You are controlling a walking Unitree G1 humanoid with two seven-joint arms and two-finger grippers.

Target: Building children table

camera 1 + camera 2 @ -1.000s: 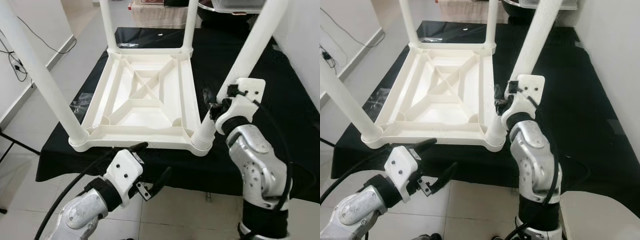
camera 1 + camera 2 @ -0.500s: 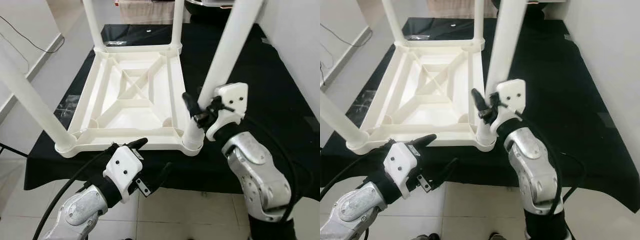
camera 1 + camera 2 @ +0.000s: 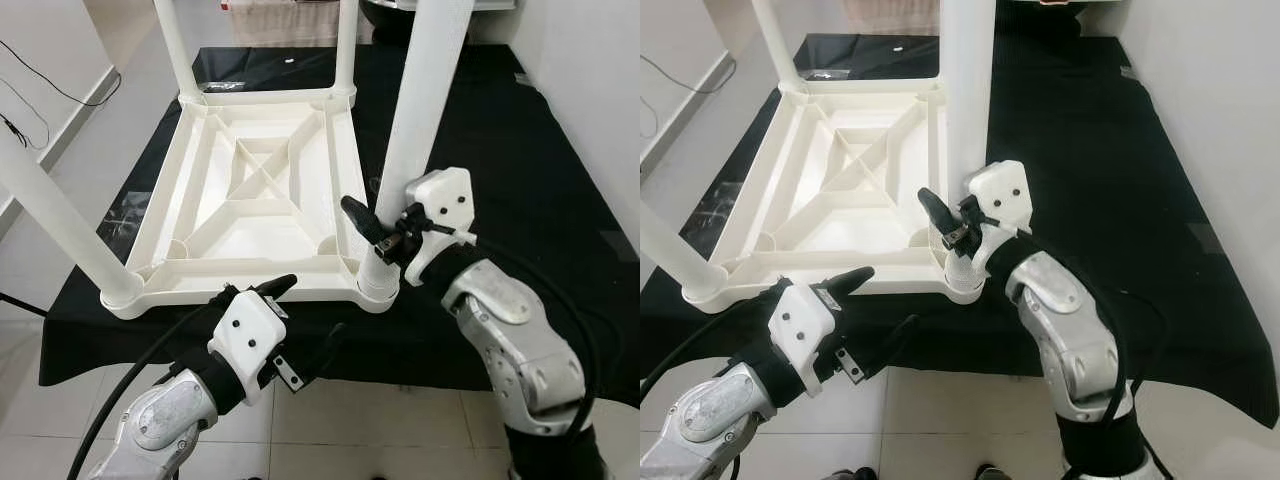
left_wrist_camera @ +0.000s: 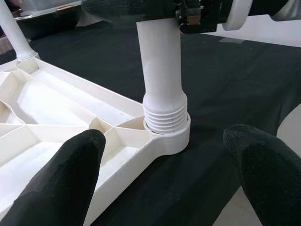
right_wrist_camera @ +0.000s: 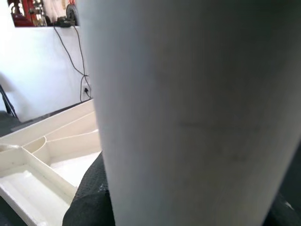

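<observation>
On your left, left gripper (image 3: 300, 325): fingers spread wide, empty, above the black-draped bench edge. Centre, upturned white tabletop (image 3: 255, 200). Right, right gripper (image 3: 385, 225) clamped around threaded leg (image 3: 420, 120) just above its socket; keep it vertical while you twist.

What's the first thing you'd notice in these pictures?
A white plastic children's table lying upside down on a black cloth-covered table, its round white legs sticking up. The right gripper has its jaws around the near-right white leg, just above its ribbed socket. The left gripper hovers open at the table's near edge.
</observation>
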